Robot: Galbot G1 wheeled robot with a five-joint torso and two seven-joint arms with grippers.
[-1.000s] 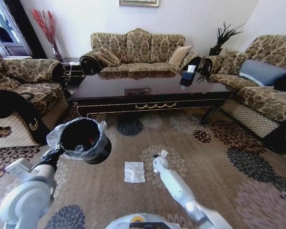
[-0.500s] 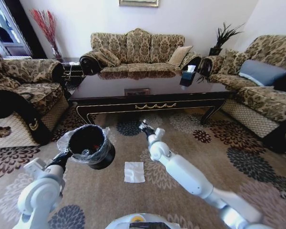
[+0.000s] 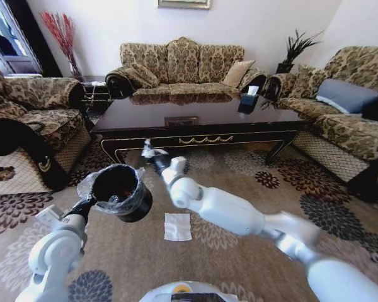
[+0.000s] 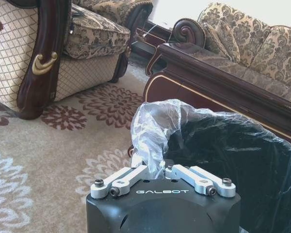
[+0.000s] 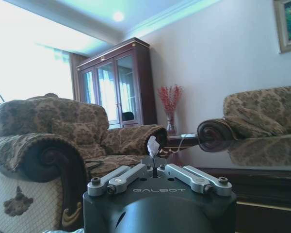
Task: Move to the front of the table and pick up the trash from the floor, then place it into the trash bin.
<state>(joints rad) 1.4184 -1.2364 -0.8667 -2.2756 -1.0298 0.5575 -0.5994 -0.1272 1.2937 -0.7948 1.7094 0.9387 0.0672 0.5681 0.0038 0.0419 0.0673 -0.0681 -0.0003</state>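
Right gripper (image 3: 147,151) clamped on a white scrap (image 5: 152,144), raised near the trash bin (image 3: 116,190).
Left gripper (image 4: 163,171) pinches the bin's liner; the scrap should be centred over the opening before it is let go. A napkin (image 3: 177,226) lies on the floor (image 3: 252,189).

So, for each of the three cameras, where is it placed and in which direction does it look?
Head view: high on the robot, facing forward and down at the floor, the table and both arms.
Left wrist view: behind the left tool, shut on the trash bin.
Right wrist view: behind the right tool, holding a white scrap, facing an armchair.
Shared: head and left wrist show the bin and table.
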